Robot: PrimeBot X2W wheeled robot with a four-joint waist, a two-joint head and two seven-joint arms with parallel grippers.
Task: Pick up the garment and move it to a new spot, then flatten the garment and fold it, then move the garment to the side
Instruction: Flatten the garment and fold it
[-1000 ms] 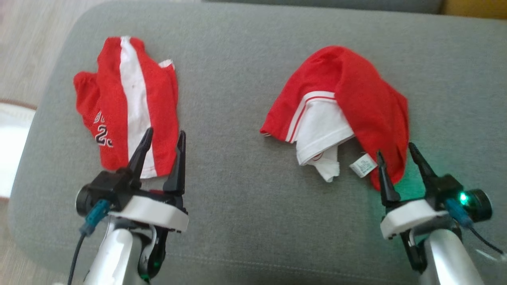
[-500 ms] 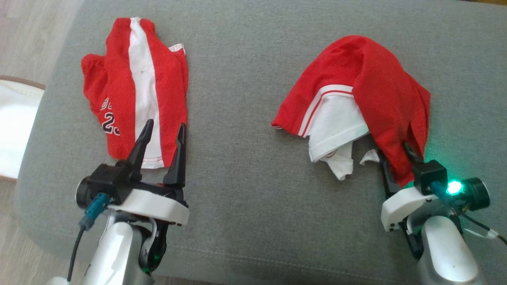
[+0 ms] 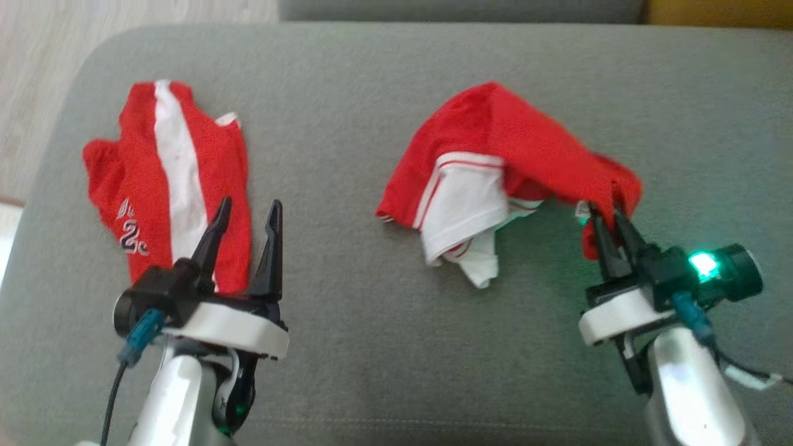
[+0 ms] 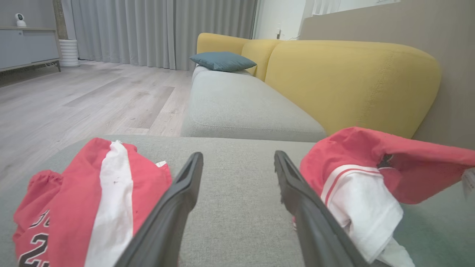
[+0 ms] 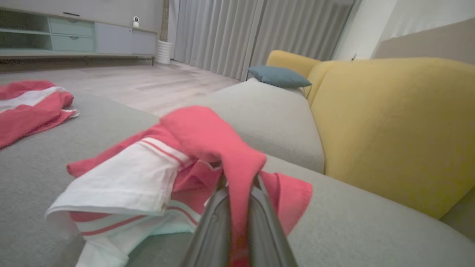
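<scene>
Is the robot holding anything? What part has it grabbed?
Yes. The right gripper pinches the crumpled garment by its red edge. The left gripper is open, holding nothing.

Hidden bits
Fingertips of the right hand [image 3: 604,207] are buried in a red fold of the garment [image 3: 526,145]; just left of the left hand [image 3: 251,203], the second garment [image 3: 142,155] has its printed number half lost in a crease.

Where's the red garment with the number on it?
The numbered garment lies on the left of the grey cushion in the head view, just beyond the left hand, apart from the other garment.
</scene>
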